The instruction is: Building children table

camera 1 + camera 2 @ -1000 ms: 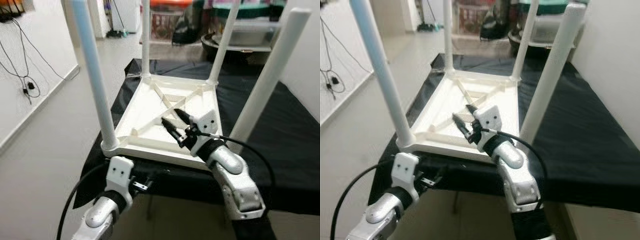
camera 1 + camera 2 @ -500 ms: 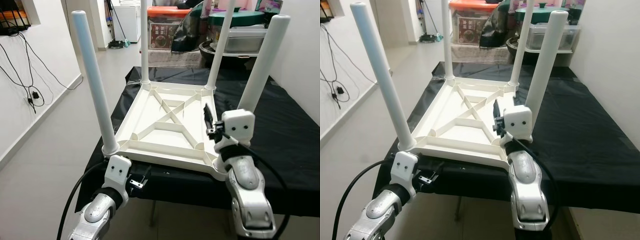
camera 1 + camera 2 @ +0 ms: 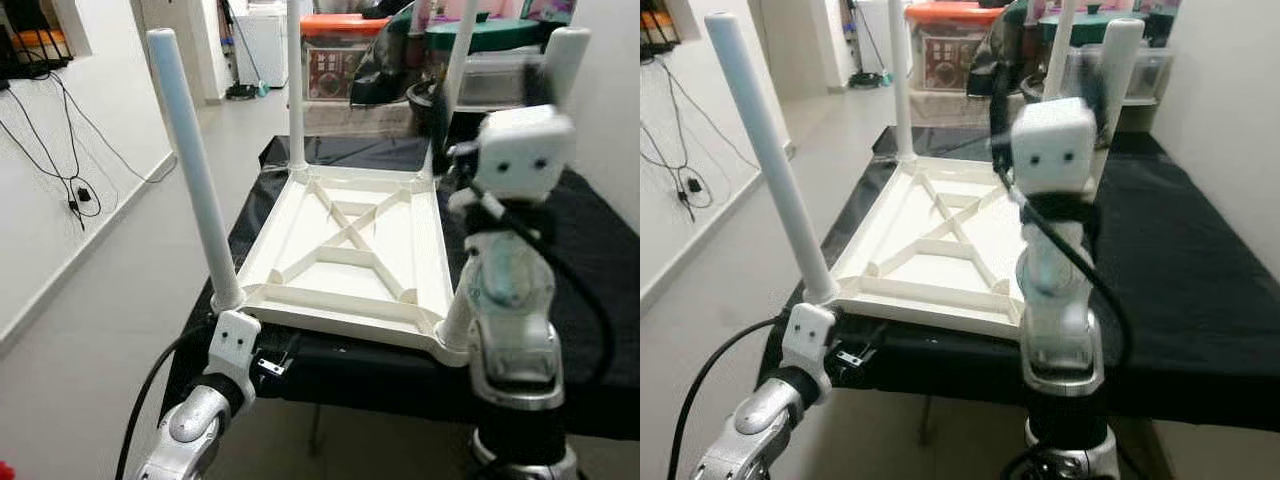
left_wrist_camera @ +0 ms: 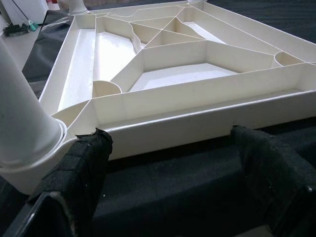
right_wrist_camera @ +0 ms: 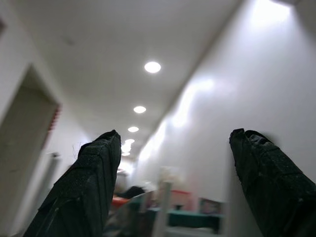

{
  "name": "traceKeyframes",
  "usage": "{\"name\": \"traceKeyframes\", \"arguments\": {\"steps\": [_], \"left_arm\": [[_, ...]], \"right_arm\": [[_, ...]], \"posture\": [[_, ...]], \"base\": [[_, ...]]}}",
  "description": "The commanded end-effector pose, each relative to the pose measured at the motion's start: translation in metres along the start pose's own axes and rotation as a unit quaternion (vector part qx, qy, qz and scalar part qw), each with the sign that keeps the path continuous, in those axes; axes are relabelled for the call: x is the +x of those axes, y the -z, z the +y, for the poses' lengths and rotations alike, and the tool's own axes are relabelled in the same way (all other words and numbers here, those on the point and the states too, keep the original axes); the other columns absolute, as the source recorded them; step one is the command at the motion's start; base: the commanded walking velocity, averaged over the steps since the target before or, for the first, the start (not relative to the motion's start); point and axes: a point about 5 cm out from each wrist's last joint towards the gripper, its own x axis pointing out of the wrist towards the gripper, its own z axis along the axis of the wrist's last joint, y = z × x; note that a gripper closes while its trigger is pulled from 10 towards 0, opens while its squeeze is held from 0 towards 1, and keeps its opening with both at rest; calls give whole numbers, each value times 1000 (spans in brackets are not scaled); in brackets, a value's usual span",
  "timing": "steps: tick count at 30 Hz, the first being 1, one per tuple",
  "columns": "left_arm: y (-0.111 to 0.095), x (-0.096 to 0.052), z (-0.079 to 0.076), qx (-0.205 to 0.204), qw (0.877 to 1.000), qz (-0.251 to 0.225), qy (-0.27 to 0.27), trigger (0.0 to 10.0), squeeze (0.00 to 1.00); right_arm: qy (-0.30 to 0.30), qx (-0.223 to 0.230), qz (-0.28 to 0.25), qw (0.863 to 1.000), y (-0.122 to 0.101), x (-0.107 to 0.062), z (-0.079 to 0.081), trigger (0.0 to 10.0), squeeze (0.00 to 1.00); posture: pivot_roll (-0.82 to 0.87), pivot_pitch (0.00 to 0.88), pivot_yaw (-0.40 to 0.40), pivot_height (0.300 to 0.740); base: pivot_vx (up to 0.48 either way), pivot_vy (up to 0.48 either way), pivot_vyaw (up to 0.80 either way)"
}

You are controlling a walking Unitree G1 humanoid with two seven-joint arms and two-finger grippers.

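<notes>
Here no legible writing; white table [image 3: 345,250] upside down, legs up.

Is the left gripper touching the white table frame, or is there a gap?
Apart. In the left wrist view the left gripper is open, and black cloth shows between its fingers, below the table frame.

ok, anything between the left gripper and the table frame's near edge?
Nothing. In the left wrist view the open left gripper faces the frame's near rim with no object in between.
</notes>
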Motion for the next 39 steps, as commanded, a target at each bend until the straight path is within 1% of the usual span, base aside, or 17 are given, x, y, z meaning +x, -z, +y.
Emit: {"name": "traceKeyframes", "arguments": {"steps": [1,4,8,10,11,13,14,19,22,24,26,32,33,36,37,38,39], "left_arm": [[4,0,4,7,1000,7,-5,10000,0],[4,0,5,8,1000,7,-5,10000,0],[5,0,5,8,1000,7,-4,10000,0],[5,0,5,8,1000,8,-3,10000,0],[5,0,5,8,1000,8,-3,10000,0],[5,0,5,8,1000,7,-3,10000,0],[5,0,5,8,1000,7,-3,10000,0],[5,-1,5,8,1000,6,-4,10000,0],[5,-1,5,7,1000,6,-4,10000,0],[5,-1,5,7,1000,6,-4,10000,0],[5,-1,5,6,1000,7,-4,10000,0],[6,-2,6,4,1000,9,-2,10000,0],[6,-2,5,4,1000,9,-2,10000,0],[6,-3,5,4,1000,10,-1,10000,0],[6,-3,5,3,1000,10,-1,10000,0],[6,-3,5,3,1000,10,-1,10000,0],[6,-4,4,3,1000,11,-1,10000,0]], "right_arm": [[27,-18,-4,999,-3,2,-7,10000,0],[46,-30,13,998,0,1,-11,10000,0],[50,-34,31,998,5,-1,-12,10000,0],[37,-18,77,996,20,-7,-9,10000,0],[37,-18,77,996,20,-7,-9,10000,0],[35,8,137,990,36,-16,-6,10000,0],[35,8,137,990,36,-16,-6,10000,0],[43,29,215,975,57,-33,-4,10000,0],[51,36,232,971,60,-39,-5,10000,0],[51,36,232,971,60,-39,-5,10000,0],[59,40,254,965,62,-50,-11,10000,0],[53,43,287,955,66,-62,-19,10000,0],[45,59,298,952,69,-64,-18,10000,0],[43,72,306,948,71,-65,-18,10000,0],[38,93,319,942,76,-66,-17,7922,0],[38,93,319,942,76,-66,-17,7922,0],[36,99,324,940,79,-66,-17,0,0]], "posture": [[149,0,17,740],[148,0,18,740],[150,0,18,740],[153,0,18,740],[153,0,18,740],[154,0,17,740],[154,0,17,740],[155,0,17,740],[156,0,19,740],[156,0,19,740],[152,0,20,740],[147,0,26,740],[150,0,27,740],[153,0,25,740],[153,0,28,740],[153,0,28,740],[154,0,26,740]], "base": [[0,0,0],[0,0,0],[0,0,0],[0,0,0],[0,0,0],[0,0,0],[0,0,0],[0,0,0],[0,0,0],[0,0,0],[0,0,0],[0,0,0],[0,0,0],[0,0,0],[0,0,0],[0,0,0],[0,0,0]]}}
